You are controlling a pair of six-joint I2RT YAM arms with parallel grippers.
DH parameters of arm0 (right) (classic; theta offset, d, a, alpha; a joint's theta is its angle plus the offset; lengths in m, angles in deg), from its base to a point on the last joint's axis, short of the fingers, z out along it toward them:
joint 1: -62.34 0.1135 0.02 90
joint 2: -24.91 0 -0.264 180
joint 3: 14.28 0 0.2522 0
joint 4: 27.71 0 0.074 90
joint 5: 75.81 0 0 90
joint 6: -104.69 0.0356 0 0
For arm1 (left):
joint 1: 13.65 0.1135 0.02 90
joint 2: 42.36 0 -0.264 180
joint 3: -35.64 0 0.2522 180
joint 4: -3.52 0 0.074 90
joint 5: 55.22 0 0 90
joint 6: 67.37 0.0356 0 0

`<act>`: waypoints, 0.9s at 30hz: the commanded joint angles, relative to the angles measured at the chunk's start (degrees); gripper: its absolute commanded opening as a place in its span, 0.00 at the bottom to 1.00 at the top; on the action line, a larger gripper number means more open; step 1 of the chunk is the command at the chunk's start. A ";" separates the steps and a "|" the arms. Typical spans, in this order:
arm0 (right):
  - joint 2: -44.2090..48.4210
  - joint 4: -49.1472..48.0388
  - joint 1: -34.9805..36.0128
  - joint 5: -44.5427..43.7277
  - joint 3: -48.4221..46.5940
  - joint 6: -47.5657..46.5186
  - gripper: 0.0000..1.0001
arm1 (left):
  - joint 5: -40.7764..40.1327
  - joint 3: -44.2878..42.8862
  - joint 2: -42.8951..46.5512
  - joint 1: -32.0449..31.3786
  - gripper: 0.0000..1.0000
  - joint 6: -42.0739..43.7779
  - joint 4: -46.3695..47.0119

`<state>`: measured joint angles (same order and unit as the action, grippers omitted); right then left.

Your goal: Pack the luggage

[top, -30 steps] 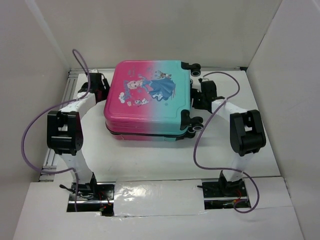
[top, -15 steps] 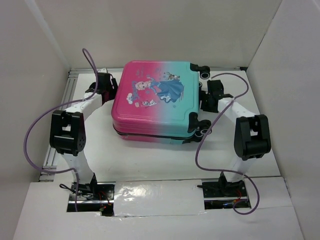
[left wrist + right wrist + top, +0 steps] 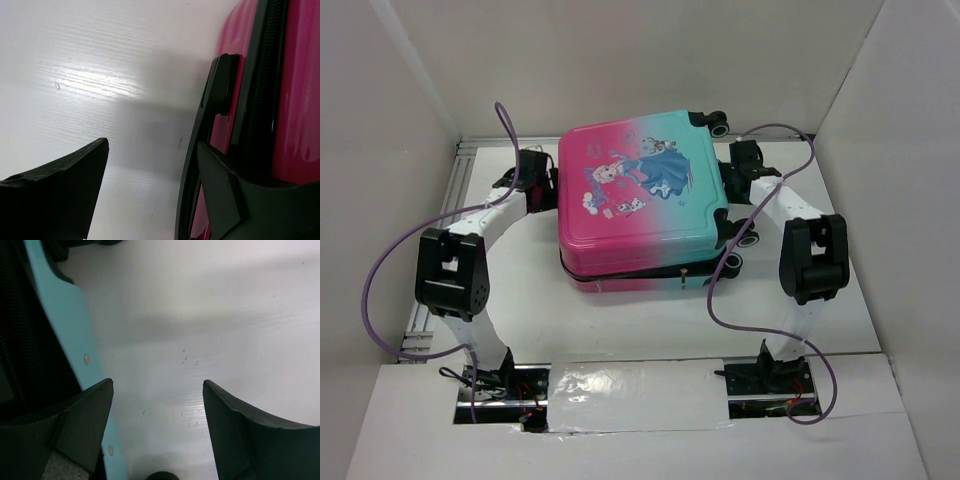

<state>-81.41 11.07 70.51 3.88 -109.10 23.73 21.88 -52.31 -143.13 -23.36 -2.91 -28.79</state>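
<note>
Flanking slightly ajar pink-to-teal hard-shell princess-print suitcase, print-up on white counter | left end effector spread at pink side | right end effector spread at teal side | shell ajar, packing seemingly near done

The top camera sits high behind the arm bases and looks down and forward on the whole counter, with the luggage in the middle. Each wrist camera looks along its own tool, very near the surface: the left tool faces the pink side, the right tool the teal side. All three views share the luggage and the white counter.
</note>
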 commanded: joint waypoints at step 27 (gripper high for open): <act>2.71 -3.48 9.41 11.18 -0.67 7.49 0.86 | 16.23 -9.30 -1.37 -8.31 0.88 -2.94 1.67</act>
<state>-74.86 16.20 73.24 -7.94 -101.64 28.02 18.53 -61.27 -147.02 -24.89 0.69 -34.08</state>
